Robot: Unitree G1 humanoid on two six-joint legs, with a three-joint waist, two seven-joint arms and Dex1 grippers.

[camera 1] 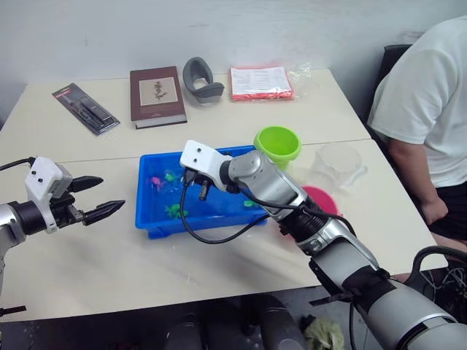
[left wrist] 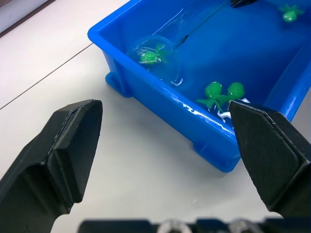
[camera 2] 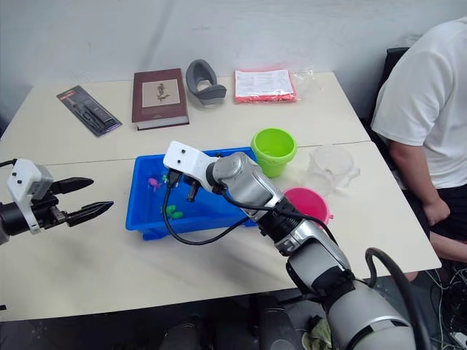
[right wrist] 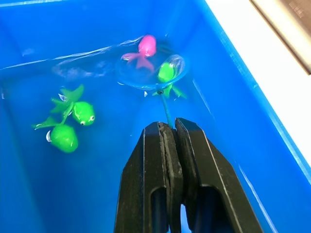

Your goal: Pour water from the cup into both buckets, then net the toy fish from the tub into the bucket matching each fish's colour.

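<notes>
1. Fingers of the right gripper (right wrist: 170, 127) are pinched together on the thin handle of the net (right wrist: 151, 73), over the water inside the tub (camera 1: 149, 219).
2. Fingers of the left gripper (camera 1: 98, 197) are spread wide apart with nothing between them, hovering above the bench (camera 1: 109, 262) just beside the tub's left end.
3. Hoop of the net lies in the water by the tub wall; a green fish (right wrist: 166, 73) sits at its rim and a pink fish (right wrist: 143, 48) is just beside it.
4. Two more green fish (right wrist: 68, 124) float close together elsewhere in the tub.
5. Green bucket (camera 1: 277, 144) stands just behind the tub's right end; the pink bucket (camera 2: 306, 204) stands to the tub's right, partly behind the right arm.
6. Clear cup (camera 1: 337, 164) stands right of the green bucket, near a seated person (camera 1: 427, 109).
</notes>
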